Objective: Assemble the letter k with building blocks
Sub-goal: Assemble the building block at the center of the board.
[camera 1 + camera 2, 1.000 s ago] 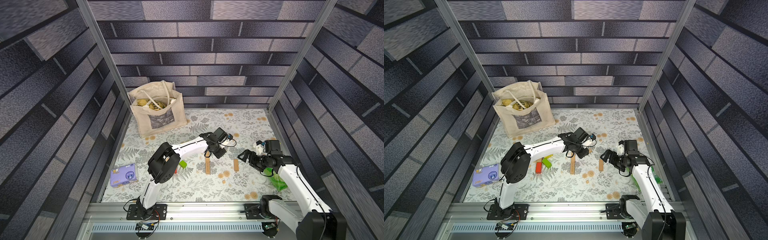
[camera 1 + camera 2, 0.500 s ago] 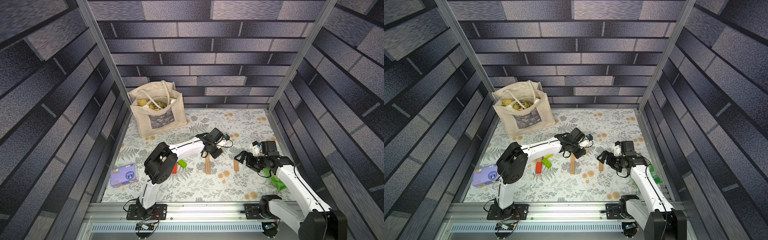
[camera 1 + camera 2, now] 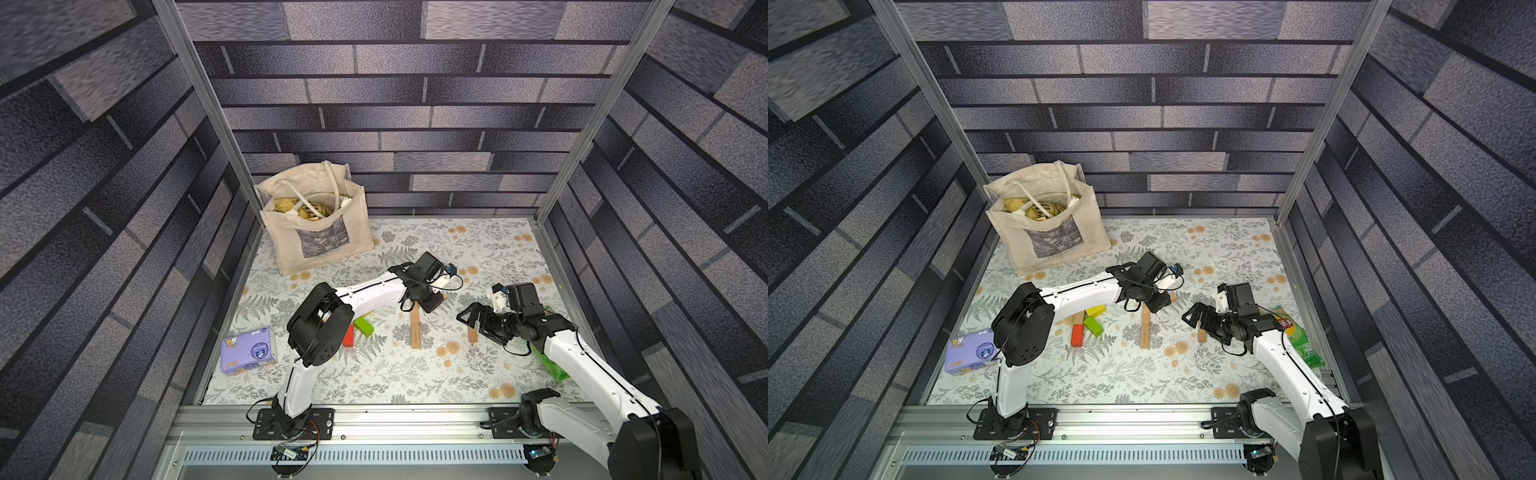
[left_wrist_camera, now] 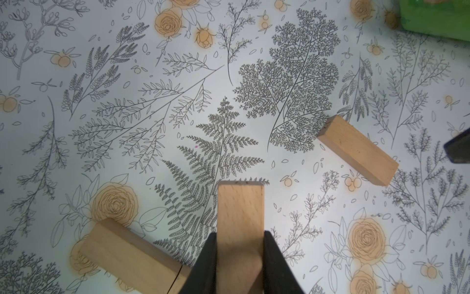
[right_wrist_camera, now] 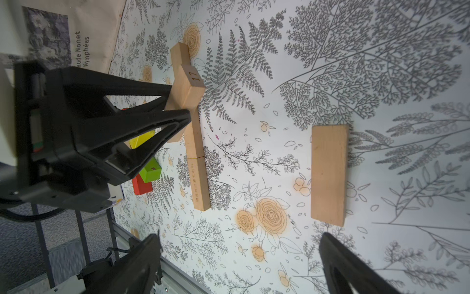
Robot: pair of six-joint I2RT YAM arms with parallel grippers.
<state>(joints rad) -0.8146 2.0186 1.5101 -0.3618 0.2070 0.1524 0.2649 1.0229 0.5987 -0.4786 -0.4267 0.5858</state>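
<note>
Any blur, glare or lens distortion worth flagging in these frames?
Both top views: wide-angle lens splays the aluminium frame posts outward; glare on the front metal rail. Left wrist view: floral cloth sharp, held tan wooden block slightly soft. Right wrist view: left gripper blurred at its housing, flat tan block sharp.

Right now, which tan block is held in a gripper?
The tan block clamped in the left gripper; the other blocks lie loose on the mat.
</note>
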